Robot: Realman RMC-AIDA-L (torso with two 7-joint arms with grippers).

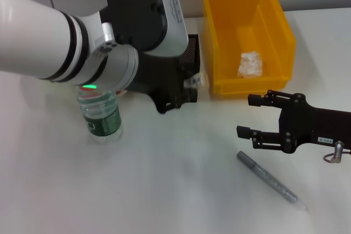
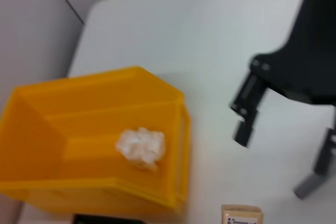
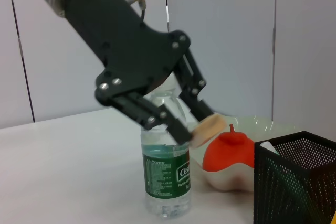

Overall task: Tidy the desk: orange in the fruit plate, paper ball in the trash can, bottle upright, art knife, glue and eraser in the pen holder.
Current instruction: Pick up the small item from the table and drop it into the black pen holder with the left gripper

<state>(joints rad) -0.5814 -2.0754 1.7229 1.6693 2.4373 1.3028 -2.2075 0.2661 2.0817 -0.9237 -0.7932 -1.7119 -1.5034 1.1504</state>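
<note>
Eraser is pinched between the left gripper fingers, in the air just beside the pen holder, toward the tabletop's far edge. Carry it over the mesh rim, centre it, go low, then release; mind the upright bottle close by. Right gripper hangs open near the tabletop's right edge, above the art knife.

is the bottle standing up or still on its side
Upright. The bottle stands on its base on the table, label level, in the right wrist view; the head view shows it standing below the left arm.
</note>
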